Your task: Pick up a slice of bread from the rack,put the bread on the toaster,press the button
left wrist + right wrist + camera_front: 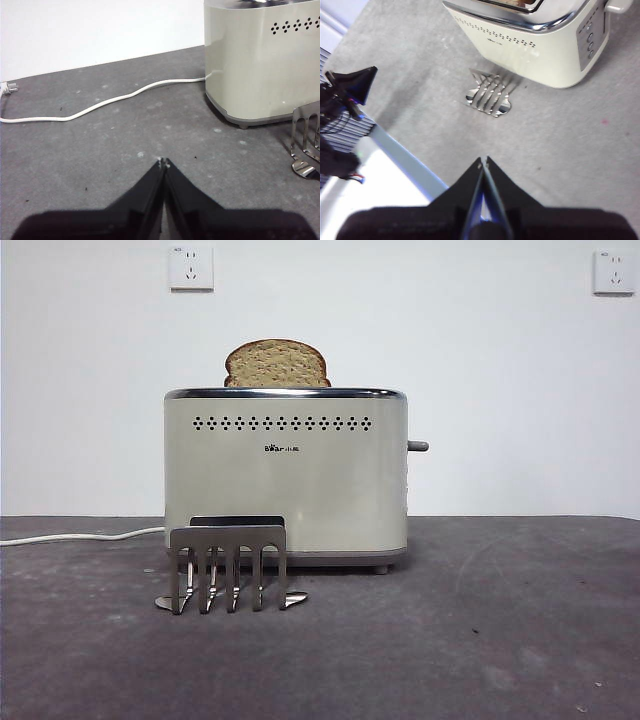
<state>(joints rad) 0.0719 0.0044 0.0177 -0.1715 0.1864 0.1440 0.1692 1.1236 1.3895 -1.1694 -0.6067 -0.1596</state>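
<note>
White wall with two sockets [191, 267] backs a dark grey table [480, 640].

Front view: the toaster [286, 472] stands mid-table, and the slice of bread [277, 364] sits upright in its top slot with the rounded crust showing above the chrome rim. The rack [228, 567] stands just in front of the toaster's lower left, carrying no bread. The button [418, 446] projects from the toaster's narrow side, apparently still up, so pressing it appears to be the remaining step. No arm shows here.

Left wrist view: the left gripper [163, 162] has its jaws pressed together, holding nothing, well apart from the toaster [255, 65]. A white cable [100, 102] trails across the table, and the rack's edge [306, 145] shows beside the toaster base.

Right wrist view: the right gripper [483, 161] is likewise closed and empty, high above the table and looking down on the toaster [540, 35] and rack [490, 92].

Risks: the lever is small, so a closed tip coming down off-centre could slip off it. A sideways push could shift the toaster against the rack. The cable could snag the left arm.
</note>
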